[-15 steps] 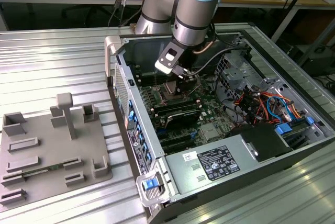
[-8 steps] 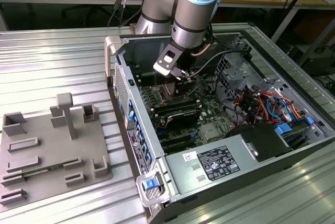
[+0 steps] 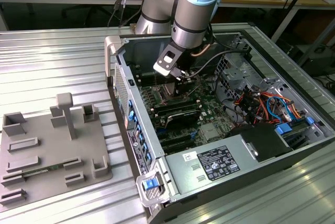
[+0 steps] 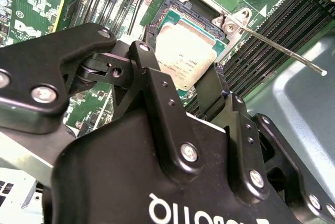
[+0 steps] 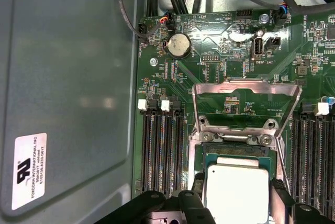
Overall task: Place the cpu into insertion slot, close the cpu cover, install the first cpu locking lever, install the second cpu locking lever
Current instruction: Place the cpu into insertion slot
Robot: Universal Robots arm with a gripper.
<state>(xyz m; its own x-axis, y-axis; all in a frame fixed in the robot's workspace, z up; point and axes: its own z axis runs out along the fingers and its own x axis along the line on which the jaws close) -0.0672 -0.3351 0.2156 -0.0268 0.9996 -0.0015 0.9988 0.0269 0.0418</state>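
Directly beneath the tool [image 5: 238, 205] lies the cpu [image 5: 236, 182], flat in the insertion slot [image 5: 209, 157] — tool clamped on two opposite edges, it seems. Beyond its tips the cpu cover [image 5: 246, 82] stands raised — hinge side nearest.

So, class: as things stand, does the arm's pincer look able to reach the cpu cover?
Probably yes. The cpu cover stands flipped open just beyond the cpu, with nothing lying across it, and the pincer hangs right at the cpu, close by.
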